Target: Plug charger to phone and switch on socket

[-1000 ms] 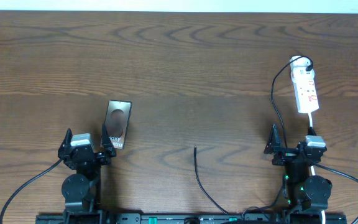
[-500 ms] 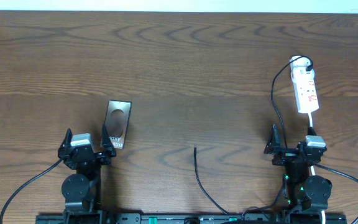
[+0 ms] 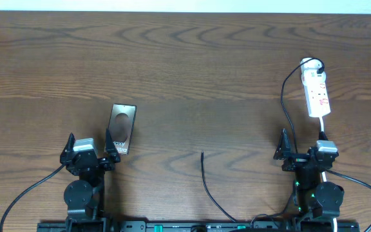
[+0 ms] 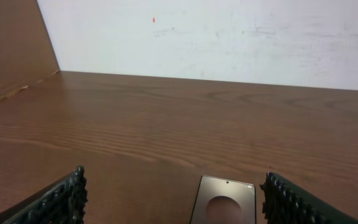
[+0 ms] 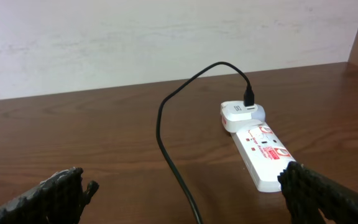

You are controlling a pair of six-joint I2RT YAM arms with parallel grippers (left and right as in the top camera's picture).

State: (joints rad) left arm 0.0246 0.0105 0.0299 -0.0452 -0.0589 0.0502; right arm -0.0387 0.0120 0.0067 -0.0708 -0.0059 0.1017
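White lettering, partly readable as "…ltra", on phone (image 3: 122,129)

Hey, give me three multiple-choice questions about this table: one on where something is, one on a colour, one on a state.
1. Where does the phone lie? A robot's left side; B right side; C dead centre.
2. What colour is the socket? A black; B white; C blue.
3. The charger tip is: A in the phone; B gripped; C loose on the table.
Answers: 1 A, it lies beside the left gripper. 2 B, white casing with red marks. 3 C, the tip lies bare on the wood.
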